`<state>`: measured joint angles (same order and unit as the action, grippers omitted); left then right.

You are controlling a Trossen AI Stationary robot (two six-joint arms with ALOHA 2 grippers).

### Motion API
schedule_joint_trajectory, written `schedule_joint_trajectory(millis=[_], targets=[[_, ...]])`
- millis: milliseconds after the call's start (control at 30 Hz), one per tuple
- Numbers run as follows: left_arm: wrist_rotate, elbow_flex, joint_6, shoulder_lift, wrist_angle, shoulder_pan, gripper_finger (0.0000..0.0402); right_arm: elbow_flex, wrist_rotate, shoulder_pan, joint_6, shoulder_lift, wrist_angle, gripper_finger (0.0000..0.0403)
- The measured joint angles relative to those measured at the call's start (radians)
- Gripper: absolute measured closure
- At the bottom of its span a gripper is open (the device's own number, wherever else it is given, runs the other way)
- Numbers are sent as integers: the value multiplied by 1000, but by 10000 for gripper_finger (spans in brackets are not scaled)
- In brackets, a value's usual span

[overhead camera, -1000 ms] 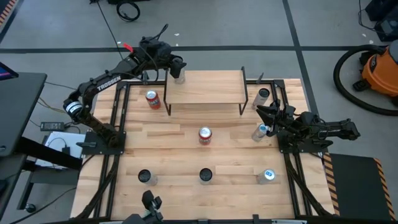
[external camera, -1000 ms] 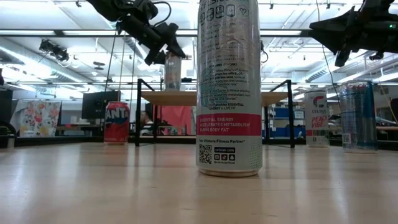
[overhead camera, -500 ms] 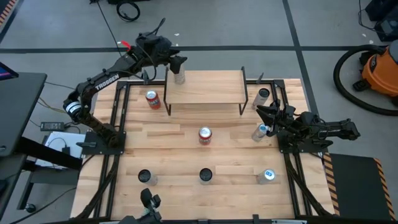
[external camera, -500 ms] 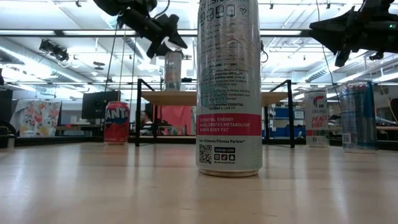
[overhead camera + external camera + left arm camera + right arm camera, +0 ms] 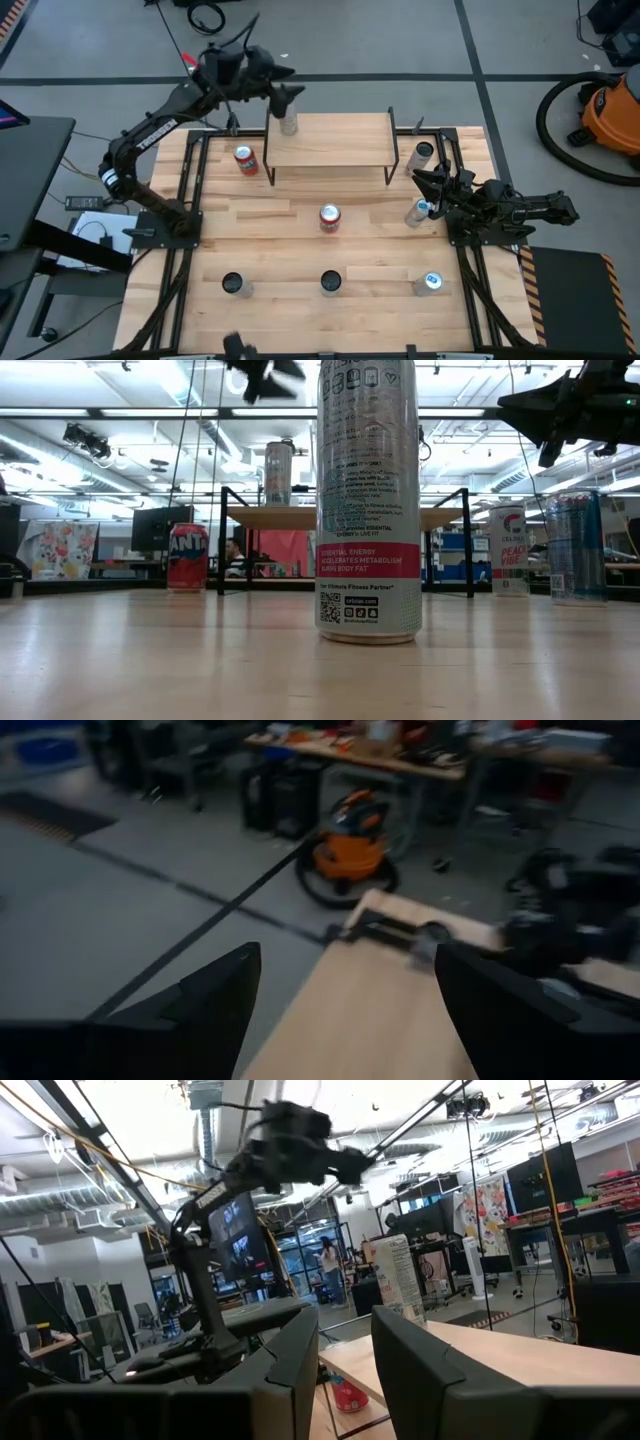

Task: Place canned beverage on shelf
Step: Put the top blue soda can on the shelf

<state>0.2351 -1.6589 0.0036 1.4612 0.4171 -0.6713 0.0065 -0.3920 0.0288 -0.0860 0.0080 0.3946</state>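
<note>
A tall silver can [image 5: 289,124] stands upright on its base at the far left corner of the shelf [image 5: 335,145]; it also shows in the low view [image 5: 278,472]. My left gripper [image 5: 290,82] is open and empty, high above and just beyond that corner; the low view shows it at the top of the picture [image 5: 265,372]. In its own view [image 5: 345,1010] the fingers stand wide apart over the shelf board [image 5: 380,1020]. My right gripper [image 5: 422,183] waits open and empty at the table's right side, above a blue-and-white can [image 5: 418,211].
On the tabletop stand a red can [image 5: 246,160] left of the shelf, a red-topped can [image 5: 329,217] at the centre, a can [image 5: 423,153] right of the shelf, and three cans [image 5: 331,283] along the near edge. An orange vacuum [image 5: 610,110] stands on the floor.
My left gripper has risen from just above the silver can's top and drawn back toward the table's far left. The can has stayed upright on the shelf's far left corner.
</note>
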Motion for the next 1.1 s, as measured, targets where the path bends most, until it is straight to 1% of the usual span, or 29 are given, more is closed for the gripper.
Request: schedule_joint_trajectory(millis=[300, 533, 667, 900, 1000, 1100], targets=[[-13, -5, 0, -66, 29, 173, 90, 0, 0, 0, 0, 0, 0, 296], [-138, -3, 0, -101, 70, 331, 91, 0, 0, 0, 0, 0, 0, 296], [-249, -3, -7, -116, 112, 440, 91, 0, 0, 0, 0, 0, 5, 296], [-427, -3, -17, -121, 121, 628, 91, 0, 7, 1, 0, -1, 107, 296], [-527, -3, -19, -121, 126, 703, 91, 0, 74, 2, 11, 0, 122, 296], [-632, -3, -39, -121, 142, 771, 91, 0, 121, 2, 60, 0, 124, 296]])
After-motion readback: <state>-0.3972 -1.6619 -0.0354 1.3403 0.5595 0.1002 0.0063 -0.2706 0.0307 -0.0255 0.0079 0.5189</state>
